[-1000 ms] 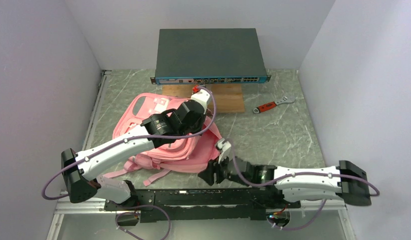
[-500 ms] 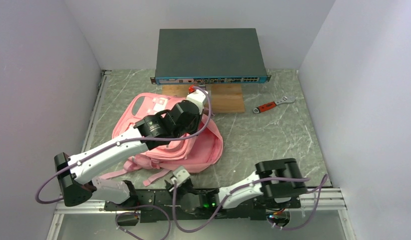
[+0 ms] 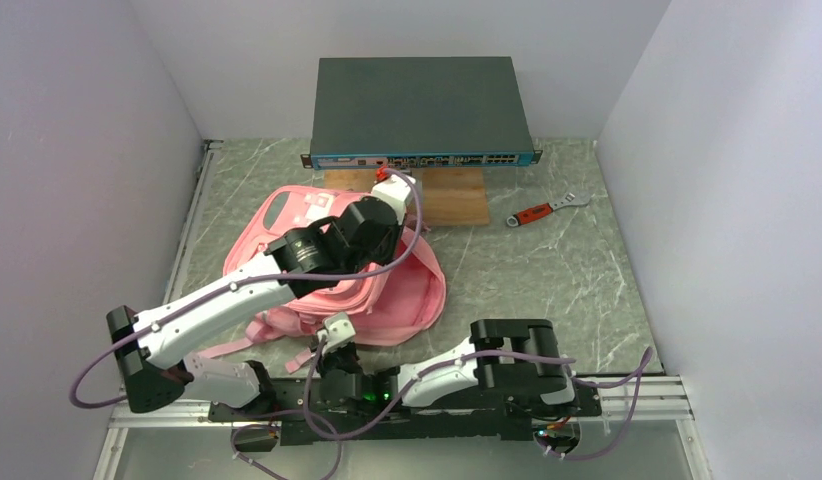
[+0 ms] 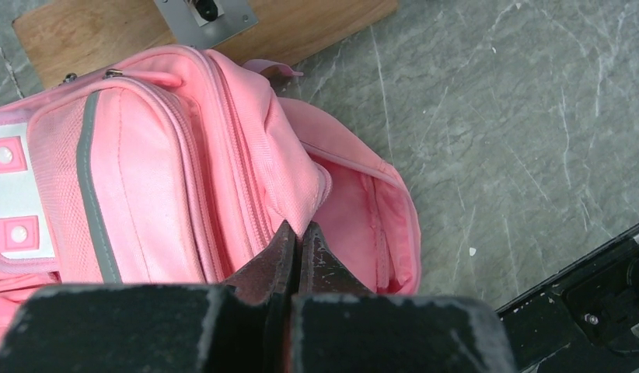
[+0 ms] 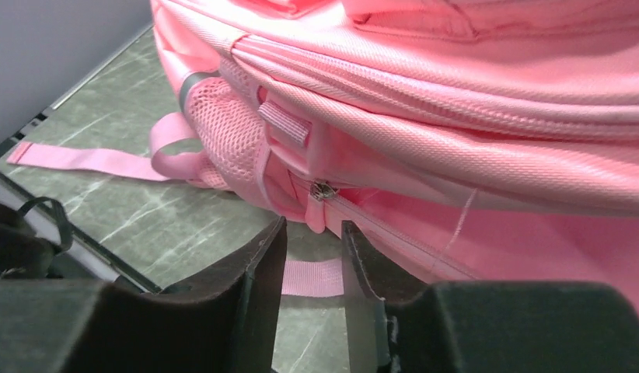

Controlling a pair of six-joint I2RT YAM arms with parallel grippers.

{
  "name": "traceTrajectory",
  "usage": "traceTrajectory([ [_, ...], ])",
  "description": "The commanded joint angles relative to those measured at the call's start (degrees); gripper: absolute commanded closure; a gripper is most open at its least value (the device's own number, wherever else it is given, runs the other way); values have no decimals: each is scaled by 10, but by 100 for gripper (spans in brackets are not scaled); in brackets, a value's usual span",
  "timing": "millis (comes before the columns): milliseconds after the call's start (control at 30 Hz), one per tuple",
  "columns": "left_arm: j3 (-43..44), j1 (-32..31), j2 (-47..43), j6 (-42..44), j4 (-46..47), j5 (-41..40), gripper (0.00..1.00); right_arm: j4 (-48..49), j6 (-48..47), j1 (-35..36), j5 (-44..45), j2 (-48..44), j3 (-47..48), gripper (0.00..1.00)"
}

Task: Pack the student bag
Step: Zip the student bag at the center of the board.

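The student bag (image 3: 317,225) lies flat left of the table's middle, a soft pink backpack with straps trailing toward the near edge. My left gripper (image 3: 369,236) is above its right part, shut on the pink fabric edge (image 4: 310,203) of the bag's opening. The pink lining (image 4: 355,225) shows beside the fingertips (image 4: 288,241). My right gripper (image 5: 312,229) is low at the bag's near edge (image 3: 336,335), jaws apart with nothing held. A metal zip pull (image 5: 322,190) and its pink tab sit just ahead of the tips. A strap end (image 5: 310,277) lies on the table between the fingers.
A dark grey network switch (image 3: 422,105) rests on a wooden board (image 3: 452,200) at the back. A red-handled wrench (image 3: 545,208) lies to the right of the board. White walls close in both sides. The black mounting rail (image 3: 467,400) runs along the near edge.
My right arm has folded and swept left along the near edge, from the bag's right corner to its near-left side, jaws narrowing. The left arm shifted slightly left, still pinching the fabric.
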Motion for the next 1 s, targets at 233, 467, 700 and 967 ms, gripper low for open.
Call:
traceTrajectory([
  [233,143,-1,90,10,51,5,100,-114,98,-23,1,16,44,69],
  [467,183,-1,124,7,33,4,100,-211,159,-28,35,31,79,76],
  [700,178,-1,125,16,35,3,100,-266,208,-30,50,7,62,75],
  [967,172,-1,123,24,36,2,100,-299,250,-43,45,-11,41,71],
])
